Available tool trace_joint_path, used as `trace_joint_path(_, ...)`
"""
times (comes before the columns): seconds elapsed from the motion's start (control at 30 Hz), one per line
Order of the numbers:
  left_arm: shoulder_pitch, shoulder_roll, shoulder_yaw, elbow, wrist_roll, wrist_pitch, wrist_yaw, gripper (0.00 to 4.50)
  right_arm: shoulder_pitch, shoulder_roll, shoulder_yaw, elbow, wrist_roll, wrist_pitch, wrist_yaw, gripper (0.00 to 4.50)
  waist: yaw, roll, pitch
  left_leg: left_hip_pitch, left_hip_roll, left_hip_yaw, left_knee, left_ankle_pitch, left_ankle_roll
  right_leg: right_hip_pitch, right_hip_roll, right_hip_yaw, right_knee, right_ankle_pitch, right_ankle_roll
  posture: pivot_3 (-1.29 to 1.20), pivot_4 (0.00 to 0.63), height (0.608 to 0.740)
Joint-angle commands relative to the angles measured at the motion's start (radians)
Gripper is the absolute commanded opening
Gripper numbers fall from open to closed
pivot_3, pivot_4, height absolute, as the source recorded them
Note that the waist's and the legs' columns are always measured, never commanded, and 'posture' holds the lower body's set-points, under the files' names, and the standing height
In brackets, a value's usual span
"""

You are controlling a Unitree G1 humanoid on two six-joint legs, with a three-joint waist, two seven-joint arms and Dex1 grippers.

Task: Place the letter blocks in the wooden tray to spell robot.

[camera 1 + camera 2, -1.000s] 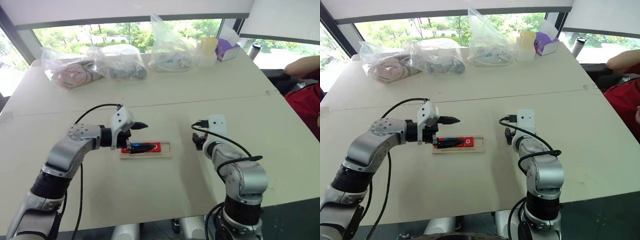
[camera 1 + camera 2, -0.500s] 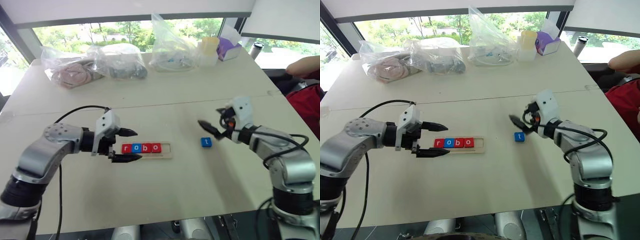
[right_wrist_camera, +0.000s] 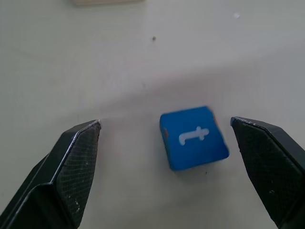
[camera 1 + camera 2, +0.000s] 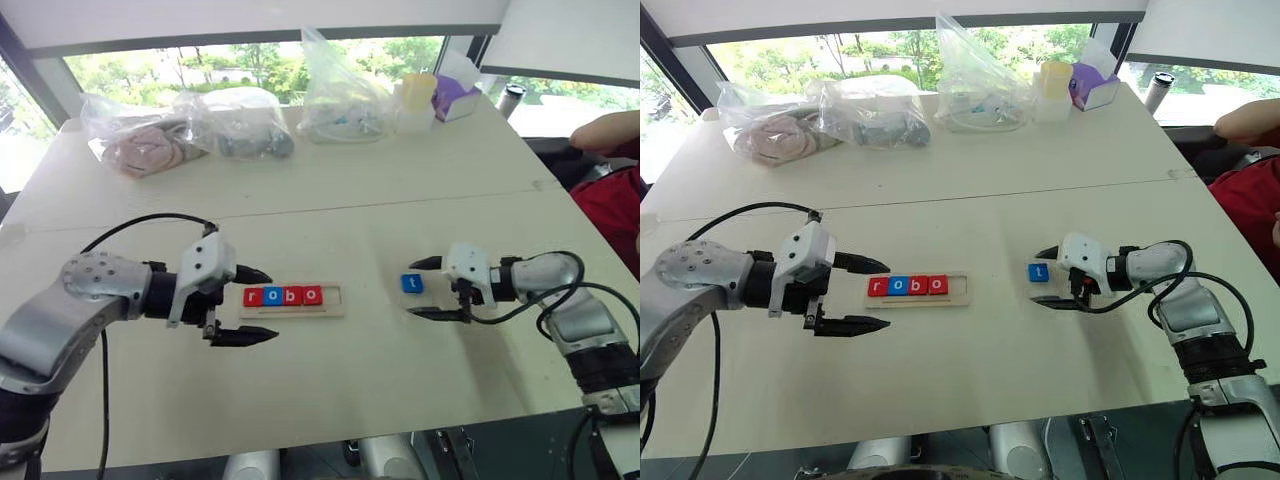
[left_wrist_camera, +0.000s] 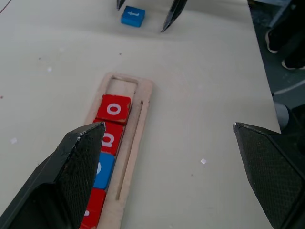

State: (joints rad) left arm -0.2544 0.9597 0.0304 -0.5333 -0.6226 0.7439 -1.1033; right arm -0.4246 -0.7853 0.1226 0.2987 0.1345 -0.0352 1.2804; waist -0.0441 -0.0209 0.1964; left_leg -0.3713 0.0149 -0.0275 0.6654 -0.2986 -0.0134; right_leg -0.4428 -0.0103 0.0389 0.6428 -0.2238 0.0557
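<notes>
Straddling the blue t block (image 4: 412, 284), right hand (image 4: 424, 288) gapes empty.

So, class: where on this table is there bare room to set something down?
Free: the tray's empty end slot beside the last red block, and the tabletop between tray and blue block. Crowded: the far edge with bags.

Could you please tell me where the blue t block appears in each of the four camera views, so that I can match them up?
Left eye view: blue t block on the table, right of the wooden tray, by the right tool.
Right eye view, same spot.
Left wrist view, beyond the tray's empty end.
Right wrist view, between the open fingers.
Shared landmark: the wooden tray.
</notes>
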Motion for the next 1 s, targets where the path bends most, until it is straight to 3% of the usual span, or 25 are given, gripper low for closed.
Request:
trace_joint_path(0.03, 0.012, 0.008, 0.040, -0.040, -0.019, 0.007, 0.025, 4.50, -0.081, 0.017, 0.008, 0.118, -0.029, -0.105, 0.011, 4.47, -0.003, 0.000, 0.000, 0.001, 0.000, 0.000, 0.000, 0.000, 0.000, 0.000, 0.000, 0.000, 0.000, 0.000, 0.000, 0.00, 0.150, 0.740)
trace_joint_path(0.13, 0.014, 0.010, 0.034, -0.034, -0.005, -0.002, 0.034, 4.50, -0.121, 0.042, 0.016, 0.206, -0.041, -0.160, 0.005, 4.47, -0.001, 0.000, 0.000, 0.002, 0.000, 0.001, 0.001, 0.000, 0.000, 0.001, 0.000, 0.001, 0.001, -0.001, -0.003, 0.00, 0.150, 0.740)
trace_joint_path(0.37, 0.037, 0.033, 0.045, -0.016, 0.002, -0.010, 0.030, 4.50, -0.146, 0.070, 0.006, 0.269, -0.017, -0.161, 0.044, 1.19, 0.000, 0.000, 0.000, 0.004, 0.000, 0.001, 0.001, 0.000, 0.000, 0.003, 0.000, 0.002, 0.003, -0.001, -0.004, 0.00, 0.150, 0.740)
trace_joint_path(0.53, 0.062, 0.057, 0.051, 0.014, 0.010, -0.026, 0.011, 4.50, -0.140, 0.121, -0.024, 0.069, 0.104, 0.099, 0.023, 1.17, -0.001, 0.000, 0.000, 0.005, 0.000, 0.001, 0.001, 0.000, 0.000, 0.002, 0.000, 0.002, 0.004, -0.001, -0.004, 0.00, 0.150, 0.740)
trace_joint_path(0.73, 0.063, 0.064, 0.033, 0.028, 0.023, -0.044, 0.001, 4.50, -0.111, 0.222, 0.057, -0.218, 0.122, 0.284, -0.049, 1.17, 0.000, 0.000, 0.000, 0.005, 0.000, 0.000, 0.001, 0.000, 0.000, 0.002, 0.001, 0.002, 0.005, -0.001, -0.003, 0.00, 0.150, 0.740)
trace_joint_path(1.0, 0.086, 0.062, 0.025, 0.030, 0.050, -0.067, 0.001, 4.50, -0.149, 0.266, 0.181, -0.262, 0.049, 0.341, -0.076, 1.17, 0.002, 0.000, 0.000, 0.003, 0.000, 0.001, 0.001, 0.000, 0.000, 0.001, -0.001, 0.002, 0.004, -0.001, -0.004, 0.00, 0.150, 0.740)
